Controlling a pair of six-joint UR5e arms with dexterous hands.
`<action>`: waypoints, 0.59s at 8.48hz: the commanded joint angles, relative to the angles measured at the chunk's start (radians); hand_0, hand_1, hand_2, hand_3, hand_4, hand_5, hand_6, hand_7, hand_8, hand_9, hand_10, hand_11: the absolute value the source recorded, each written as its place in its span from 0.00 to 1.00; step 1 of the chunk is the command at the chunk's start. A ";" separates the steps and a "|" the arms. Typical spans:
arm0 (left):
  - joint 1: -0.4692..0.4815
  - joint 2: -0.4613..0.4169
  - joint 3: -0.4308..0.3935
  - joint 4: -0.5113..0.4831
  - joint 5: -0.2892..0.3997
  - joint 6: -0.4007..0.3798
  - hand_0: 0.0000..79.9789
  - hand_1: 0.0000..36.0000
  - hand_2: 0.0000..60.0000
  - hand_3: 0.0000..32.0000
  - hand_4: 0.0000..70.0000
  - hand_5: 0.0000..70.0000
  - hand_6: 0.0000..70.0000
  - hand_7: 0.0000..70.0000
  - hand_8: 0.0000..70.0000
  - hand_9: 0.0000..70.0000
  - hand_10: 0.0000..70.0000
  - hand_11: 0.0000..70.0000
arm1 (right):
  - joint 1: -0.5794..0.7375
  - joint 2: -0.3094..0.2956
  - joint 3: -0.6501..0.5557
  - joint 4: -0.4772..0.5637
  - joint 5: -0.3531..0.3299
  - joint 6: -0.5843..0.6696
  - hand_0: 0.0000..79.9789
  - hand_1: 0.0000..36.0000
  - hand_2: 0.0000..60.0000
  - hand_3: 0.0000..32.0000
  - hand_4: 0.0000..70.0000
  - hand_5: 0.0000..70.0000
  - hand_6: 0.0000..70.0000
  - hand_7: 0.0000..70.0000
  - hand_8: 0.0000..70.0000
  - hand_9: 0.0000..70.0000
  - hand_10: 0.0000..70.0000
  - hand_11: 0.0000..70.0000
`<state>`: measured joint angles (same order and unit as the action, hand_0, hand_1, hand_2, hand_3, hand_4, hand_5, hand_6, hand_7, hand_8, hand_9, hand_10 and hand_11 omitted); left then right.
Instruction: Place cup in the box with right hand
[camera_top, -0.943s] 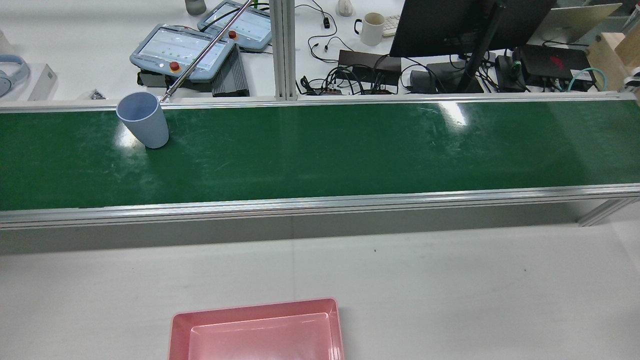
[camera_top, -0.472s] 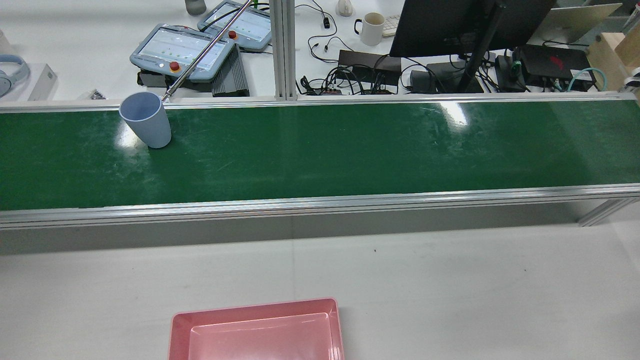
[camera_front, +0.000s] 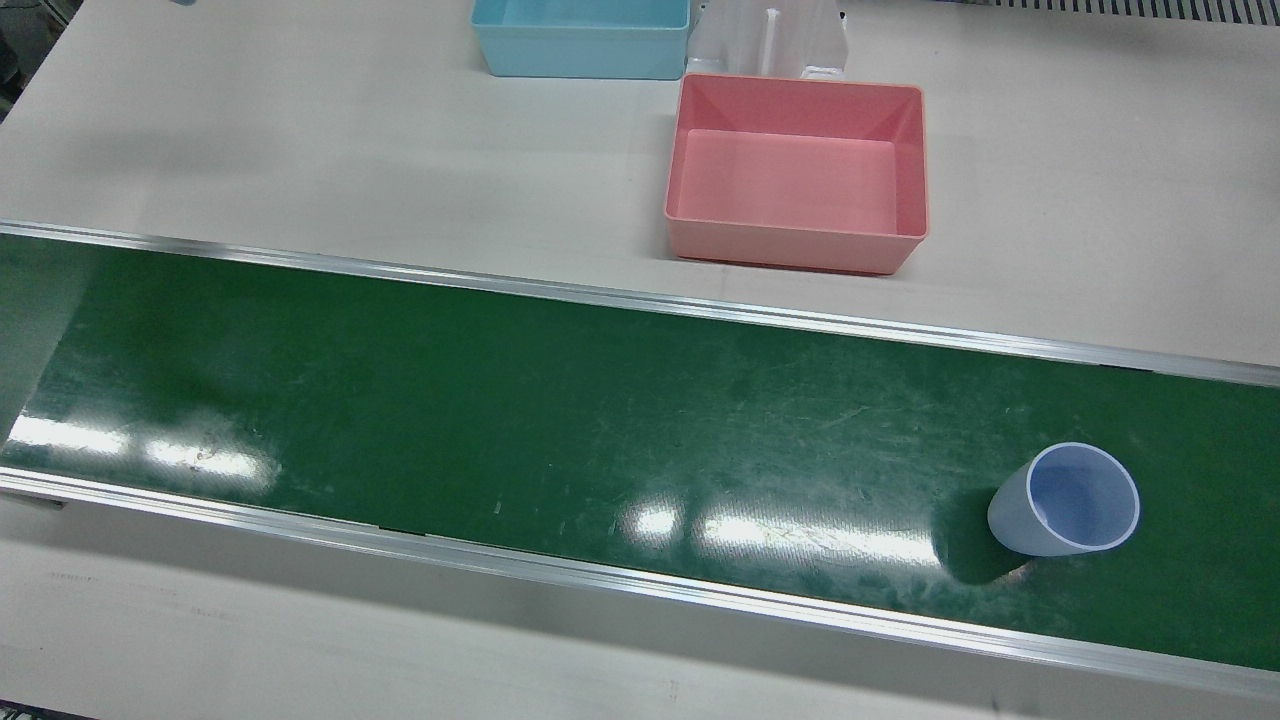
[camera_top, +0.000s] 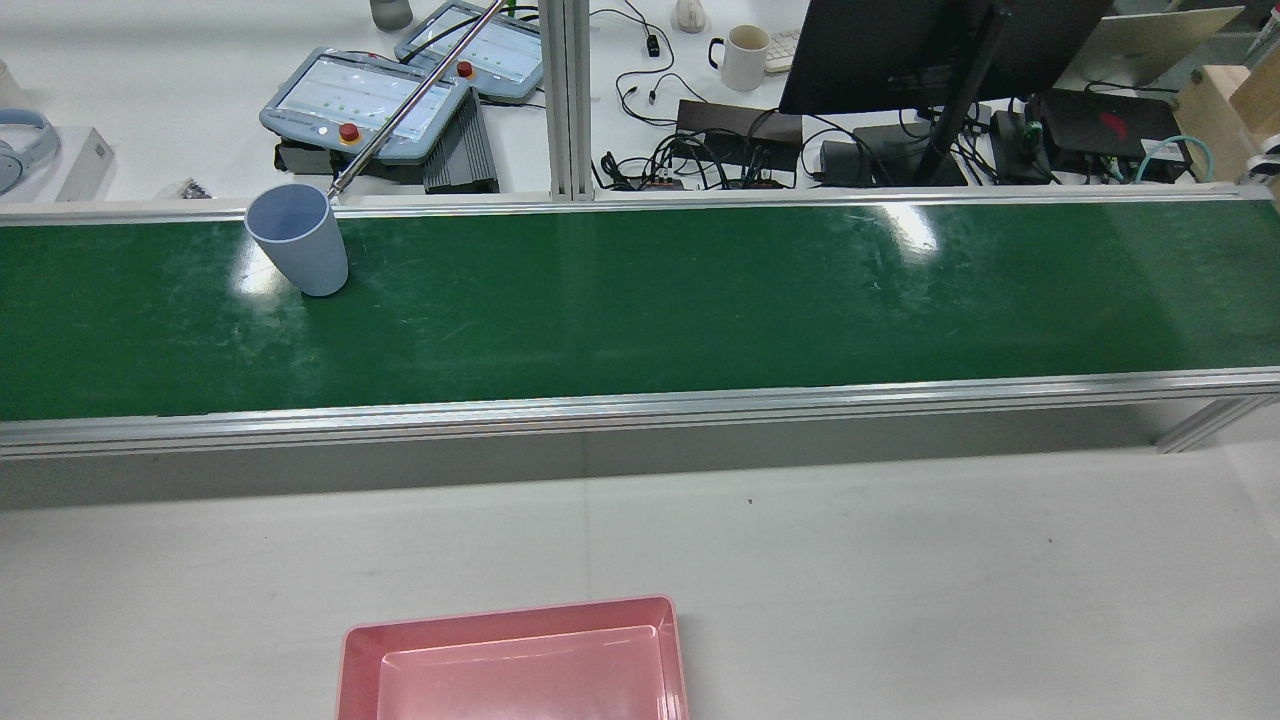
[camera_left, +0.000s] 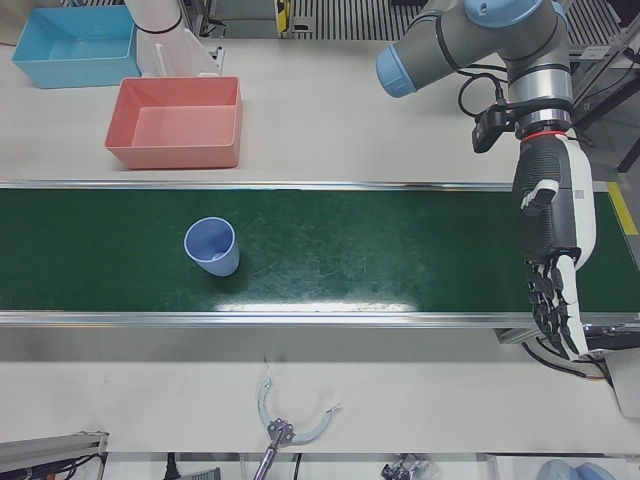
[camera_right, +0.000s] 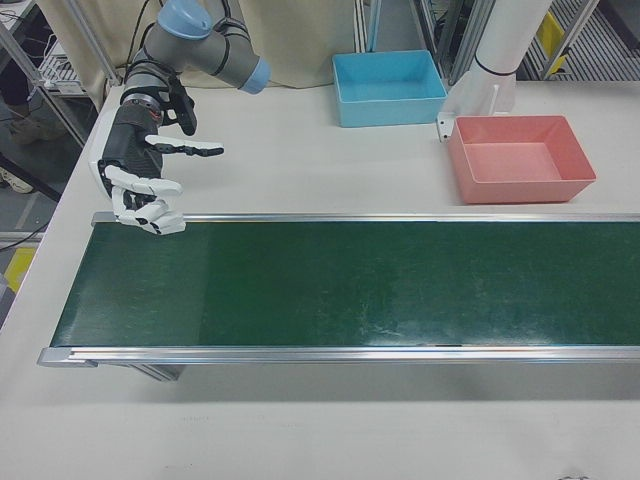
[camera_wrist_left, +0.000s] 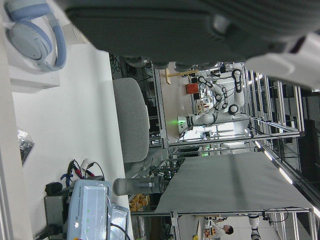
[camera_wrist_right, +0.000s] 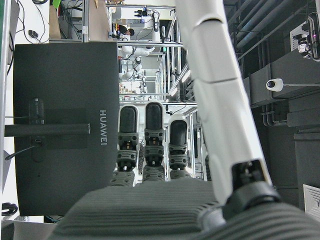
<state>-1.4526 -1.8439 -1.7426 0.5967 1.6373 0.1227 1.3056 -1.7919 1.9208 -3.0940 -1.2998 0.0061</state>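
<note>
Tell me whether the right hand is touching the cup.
Apart. The right-front view shows the right hand open over the belt's end with no cup near; the cup stands alone in the left-front view.

Pale blue cup (camera_front: 1065, 500) upright on green belt (camera_front: 500, 400), pink box (camera_front: 797, 172) apparently empty, well apart.

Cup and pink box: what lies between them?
Front view: bare green belt, the belt's metal rail, then bare white table separate the cup from the pink box. Nothing else stands between them.

Belt (camera_front: 500, 400) bare around cup (camera_front: 1065, 500); nothing blocking.
</note>
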 joint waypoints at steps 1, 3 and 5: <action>0.000 0.000 0.000 0.000 -0.001 0.000 0.00 0.00 0.00 0.00 0.00 0.00 0.00 0.00 0.00 0.00 0.00 0.00 | 0.000 0.000 0.000 0.000 0.000 0.000 1.00 0.64 0.00 0.00 0.44 0.19 0.24 0.87 0.44 0.58 0.35 0.54; 0.000 0.000 0.000 0.000 0.001 0.000 0.00 0.00 0.00 0.00 0.00 0.00 0.00 0.00 0.00 0.00 0.00 0.00 | 0.000 0.000 0.000 0.000 0.000 0.000 1.00 0.64 0.00 0.00 0.43 0.19 0.24 0.87 0.44 0.58 0.35 0.54; 0.000 0.000 0.000 0.000 -0.001 0.000 0.00 0.00 0.00 0.00 0.00 0.00 0.00 0.00 0.00 0.00 0.00 0.00 | 0.000 0.000 0.000 0.000 0.000 0.000 1.00 0.64 0.00 0.00 0.43 0.19 0.24 0.87 0.44 0.57 0.35 0.53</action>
<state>-1.4526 -1.8439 -1.7426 0.5967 1.6373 0.1227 1.3054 -1.7917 1.9206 -3.0940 -1.2993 0.0062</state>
